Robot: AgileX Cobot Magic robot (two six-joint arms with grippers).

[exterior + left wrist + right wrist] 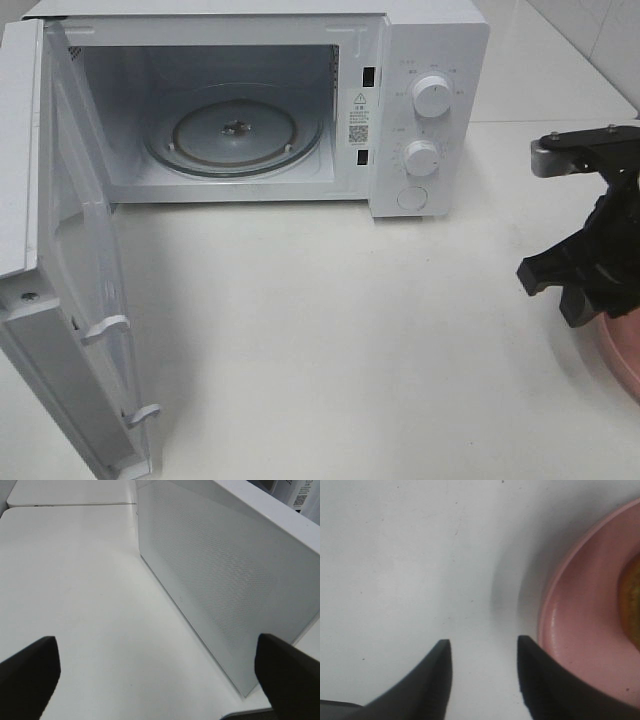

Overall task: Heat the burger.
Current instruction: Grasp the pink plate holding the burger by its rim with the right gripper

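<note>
**Right gripper** [484, 680]. The two black fingers [437, 680] stand partly apart, and bare table [395, 555] shows through the gap. Nothing is held. The finger on the plate side lies just beside the rim of the pink plate [555, 610]; whether it touches cannot be told. The burger [632, 605] sits on that plate. Only a golden-brown sliver of bun shows at the edge of the right wrist view, apart from both fingers.

**Right arm** [585, 150]. It enters the exterior high view from the right edge. A grey wrist bracket sits uppermost and the black gripper body hangs below it. The fingers point downward and toward the middle of the table, over the plate's rim.

**Left gripper** [157, 680]. The fingers are spread wide, one at each side of the left wrist view, with table and the microwave door between them. Nothing is held. The gripper faces the outer face of the door [225, 580], a white panel with a fine dotted mesh, near it but not in contact.

**Microwave** [440, 30]. The white unit stands at the back of the table. The door is swung wide on its left-hand hinge, exposing the cavity and the glass turntable [235, 135]. The control panel carries an upper knob [432, 97], a lower knob [422, 158] and a round button [412, 197].

**Label** [360, 118]. It is fixed to the front frame between cavity and control panel. It shows a warning triangle above lines of print and a square code. The print is too small to read, as are the markings around the knobs.
</note>
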